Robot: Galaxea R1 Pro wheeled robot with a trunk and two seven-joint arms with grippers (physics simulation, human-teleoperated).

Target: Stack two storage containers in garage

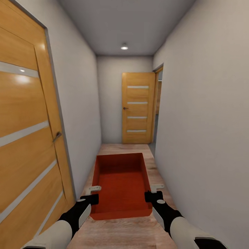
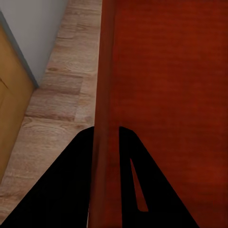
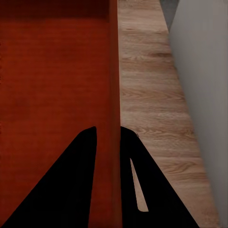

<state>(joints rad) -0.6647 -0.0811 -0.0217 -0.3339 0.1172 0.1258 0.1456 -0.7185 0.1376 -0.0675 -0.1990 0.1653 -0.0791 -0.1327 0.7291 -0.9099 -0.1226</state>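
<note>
One orange-red open-topped storage container (image 1: pixel 121 183) hangs level over the wood plank floor of a narrow hallway, held between my two arms. My left gripper (image 1: pixel 92 193) is shut on its left side wall near the front corner. My right gripper (image 1: pixel 155 192) is shut on the right side wall opposite. In the left wrist view the black fingers (image 2: pixel 61 190) straddle the wall of the container (image 2: pixel 171 85), one inside and one outside. The right wrist view has the same grip, with the fingers (image 3: pixel 156 190) either side of the container (image 3: pixel 52 80) wall.
A wooden door (image 1: pixel 24 131) with pale stripes lines the left wall close by. Another like it (image 1: pixel 138 107) stands at the far end, beside an open doorway (image 1: pixel 158 103) on the right. White walls hem in the wood floor (image 1: pixel 121 231) on both sides.
</note>
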